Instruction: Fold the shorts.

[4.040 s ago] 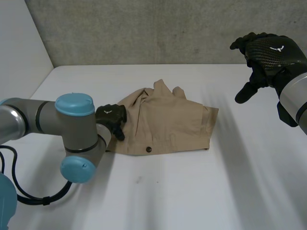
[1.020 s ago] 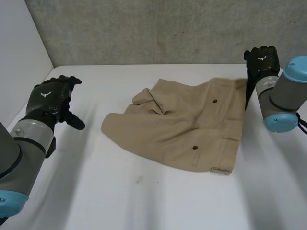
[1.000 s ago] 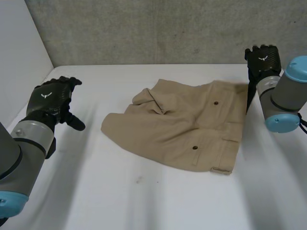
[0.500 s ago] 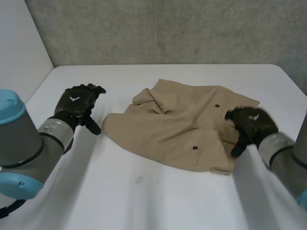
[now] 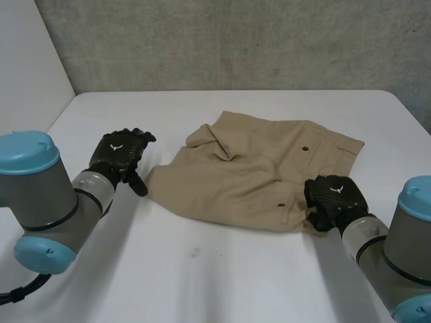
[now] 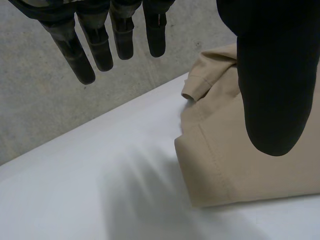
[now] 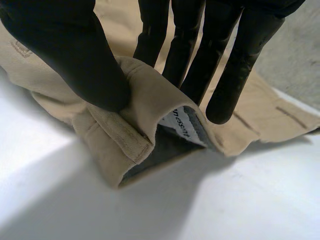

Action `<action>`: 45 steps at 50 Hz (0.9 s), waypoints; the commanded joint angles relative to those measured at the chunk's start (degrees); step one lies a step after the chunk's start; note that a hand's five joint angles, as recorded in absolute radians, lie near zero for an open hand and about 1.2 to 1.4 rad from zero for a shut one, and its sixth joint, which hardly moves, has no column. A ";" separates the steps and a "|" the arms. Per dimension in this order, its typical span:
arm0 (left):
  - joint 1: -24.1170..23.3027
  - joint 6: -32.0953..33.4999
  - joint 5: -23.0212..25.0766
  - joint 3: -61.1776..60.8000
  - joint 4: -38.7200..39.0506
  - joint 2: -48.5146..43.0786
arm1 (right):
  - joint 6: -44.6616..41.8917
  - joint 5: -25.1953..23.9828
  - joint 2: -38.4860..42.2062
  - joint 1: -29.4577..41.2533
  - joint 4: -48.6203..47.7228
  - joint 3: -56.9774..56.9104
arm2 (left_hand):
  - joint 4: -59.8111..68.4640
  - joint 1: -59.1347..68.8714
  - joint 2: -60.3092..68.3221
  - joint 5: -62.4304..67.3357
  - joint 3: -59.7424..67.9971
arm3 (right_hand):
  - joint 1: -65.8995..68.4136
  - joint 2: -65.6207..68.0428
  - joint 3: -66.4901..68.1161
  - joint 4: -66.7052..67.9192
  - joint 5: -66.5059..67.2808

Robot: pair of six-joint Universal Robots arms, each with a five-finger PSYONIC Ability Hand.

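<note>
**Desk:** Head view first. Where is the garment?

**Photographer:** Tan shorts [image 5: 249,178] lie spread across the middle of a white table [image 5: 202,276] in front of a grey wall [image 5: 236,40]. A dark button [image 5: 306,148] shows toward the far right side. The 2 arms come in from the near corners. The left hand [image 5: 120,153] is just beside the cloth's left corner, and the right hand [image 5: 335,196] is on the near right corner.

**Desk:** And the left wrist view. Is that hand gripping anything?

**Photographer:** No. Its fingers [image 6: 100,47] hang straight and well apart from the thumb [image 6: 272,85], with nothing held between them. A stitched corner of the shorts lies on the table beneath the thumb, and bare tabletop lies under the fingertips. From this angle I cannot tell whether the thumb touches the cloth.

**Desk:** Right wrist view?

**Photographer:** That hand is clamped on the shorts. The thumb presses a fold of the edge from one side and the fingers press it from the other. The pinched cloth curls up off the table, so the grey inside and a white label [image 7: 181,122] with dark lettering show at the open end. The rest of the garment lies flat behind the fingers.
</note>
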 commanded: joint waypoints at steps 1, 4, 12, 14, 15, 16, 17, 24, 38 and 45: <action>-0.26 0.42 0.68 -0.80 0.10 -0.12 | -1.12 -0.20 -5.97 0.17 1.20 0.76 | 1.33 0.49 1.61 2.06 1.18 | 24.36 12.67 13.65 11.99 14.93; -0.70 0.51 0.77 -0.97 0.18 -0.83 | -0.60 -0.37 -9.31 0.61 3.22 0.76 | 1.33 0.49 1.61 2.06 1.18 | 24.36 12.67 13.65 11.99 14.93; -2.19 0.69 0.86 -0.62 -0.08 -3.64 | -0.07 -1.25 -14.59 1.49 5.33 0.06 | 1.84 0.99 2.11 2.57 1.69 | 24.36 12.67 13.65 11.99 14.93; -2.46 0.77 0.86 -0.62 -0.08 -4.34 | -0.07 -1.16 -14.86 1.67 5.33 -0.20 | 2.51 1.67 2.78 3.24 2.36 | 24.36 12.67 13.65 11.99 14.93; -2.63 0.95 0.77 -0.53 -0.17 -4.78 | -0.07 -1.16 -14.86 1.67 5.33 -0.21 | 2.51 1.67 2.79 3.24 2.36 | 24.36 12.67 13.65 11.99 14.93; -2.63 1.04 0.77 -0.53 -0.25 -4.96 | -0.07 -1.16 -14.95 1.67 5.33 -0.29 | 2.68 1.84 2.95 3.41 2.53 | 24.36 12.67 13.65 11.99 14.93; -2.72 1.21 0.68 -0.53 -0.26 -5.13 | 0.02 -1.16 -15.12 1.67 5.33 -0.38 | 3.01 2.17 3.29 3.74 2.86 | 24.36 12.67 13.65 11.99 14.93; -2.81 4.72 -0.02 -0.18 0.01 -6.71 | 0.11 -1.16 -15.74 1.58 5.42 -0.47 | 6.21 5.37 6.48 6.94 6.06 | 24.36 12.67 13.65 11.99 14.93; -3.07 6.31 -1.25 3.07 0.18 -10.58 | 3.45 -1.08 -17.14 1.05 5.42 -0.91 | 23.69 22.84 23.96 24.42 23.53 | 24.36 12.67 13.65 11.99 14.93; -3.51 6.31 -1.34 4.13 0.27 -11.46 | 3.62 -1.08 -17.84 0.61 5.33 -1.17 | 36.47 35.63 36.74 37.20 36.32 | 24.36 12.67 13.65 11.99 14.93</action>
